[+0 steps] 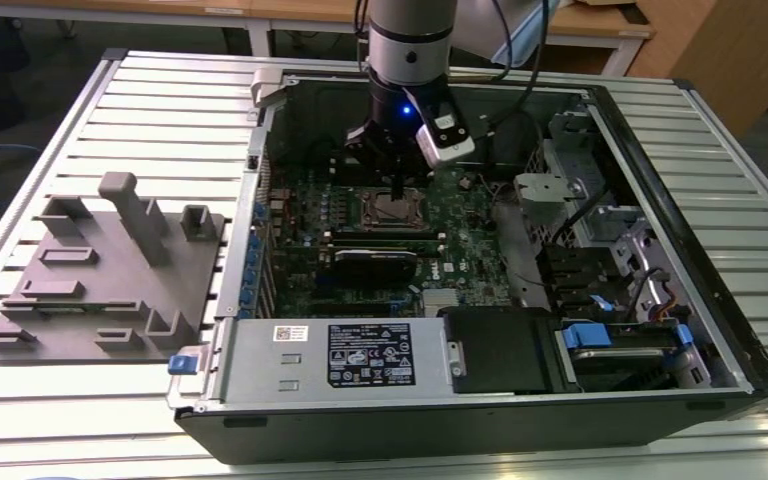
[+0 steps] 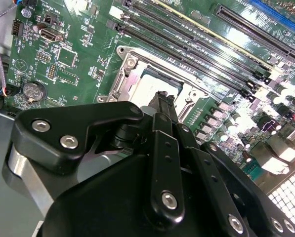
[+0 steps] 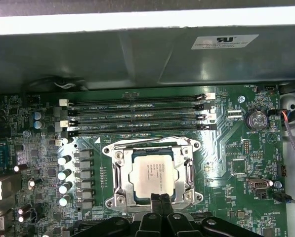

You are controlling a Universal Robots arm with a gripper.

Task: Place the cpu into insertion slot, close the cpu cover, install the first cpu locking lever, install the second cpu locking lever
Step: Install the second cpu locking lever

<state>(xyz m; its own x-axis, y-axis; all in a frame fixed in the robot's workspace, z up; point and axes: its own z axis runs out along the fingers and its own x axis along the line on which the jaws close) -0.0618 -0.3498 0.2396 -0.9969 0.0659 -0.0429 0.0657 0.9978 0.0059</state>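
The cpu (image 3: 153, 174) already sits in the insertion slot (image 3: 118, 182), its silver-grey top showing through the window of the cpu cover (image 3: 188, 174), which lies flat over it in the first wrist view. So placing looks done and the cover appears closed — the work in hand is, by my reading, one of the locking levers.

The gripper (image 3: 161, 203) hangs just above the near edge of the socket, its two black fingertips (image 3: 156, 201) pressed together with nothing between them. The chip lies directly ahead of the tips and a little below them; the memory slots (image 3: 137, 116) run beyond the socket, farther from the tips.

In the exterior view the gripper (image 1: 399, 186) stands upright over the motherboard (image 1: 357, 270) inside the open computer case (image 1: 651, 180).

Whether either lever is latched I cannot tell. Seating one calls for a small, firm press — down and under its hook, without scraping the cover.
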